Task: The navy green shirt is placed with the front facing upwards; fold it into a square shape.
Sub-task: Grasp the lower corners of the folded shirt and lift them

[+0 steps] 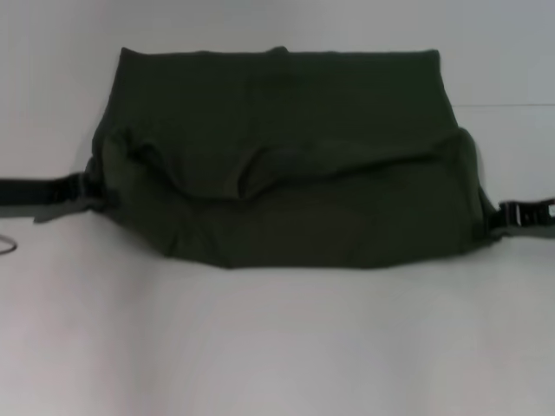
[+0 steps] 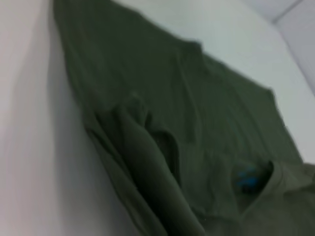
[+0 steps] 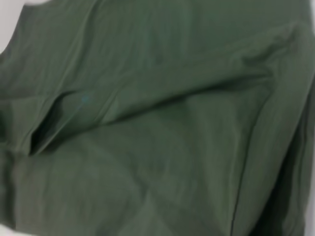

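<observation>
Olive-green cotton fills the middle of the head view: the shirt (image 1: 286, 165) lies on the white table (image 1: 277, 347), folded into a wide band, its near layer doubled over the far layer with a rumpled seam across the centre. The left gripper (image 1: 91, 195) sits at the shirt's left edge, fingers pinching the fabric. The right gripper (image 1: 496, 217) sits at the right edge, touching the cloth, its fingers pressed together on it.

Left wrist view: shirt (image 2: 197, 128) with a raised fold and a dark neck label (image 2: 251, 178) bearing blue print.

Right wrist view: shirt (image 3: 157, 128) fabric only, creased, no fingers visible.
</observation>
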Tool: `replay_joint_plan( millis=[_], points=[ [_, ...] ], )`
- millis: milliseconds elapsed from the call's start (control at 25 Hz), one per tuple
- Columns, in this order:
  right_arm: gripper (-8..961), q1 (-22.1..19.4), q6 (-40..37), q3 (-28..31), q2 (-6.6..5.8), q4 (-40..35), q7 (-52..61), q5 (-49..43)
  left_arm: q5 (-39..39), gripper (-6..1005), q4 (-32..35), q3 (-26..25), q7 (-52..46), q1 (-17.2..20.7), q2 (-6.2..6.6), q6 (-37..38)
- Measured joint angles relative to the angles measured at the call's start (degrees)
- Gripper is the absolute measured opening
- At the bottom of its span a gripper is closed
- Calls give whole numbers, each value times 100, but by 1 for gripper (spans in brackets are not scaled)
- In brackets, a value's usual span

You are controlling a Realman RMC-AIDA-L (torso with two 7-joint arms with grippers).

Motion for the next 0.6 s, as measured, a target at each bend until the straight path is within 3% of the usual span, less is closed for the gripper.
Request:
replay_joint_plan(
  millis=[120,320,600],
  points=[
    [49,-277,-1075,1,-108,-282,60,-12,359,44,245,-107,-111,127,18,580],
    [49,-581,-1965,-13,-146,-488,29,-33,854,45,582,-375,89,327,89,1903],
    [49,-855,-2542,6,-190,-482,-115,-350,1496,46,837,-517,351,475,74,3170]
  ],
)
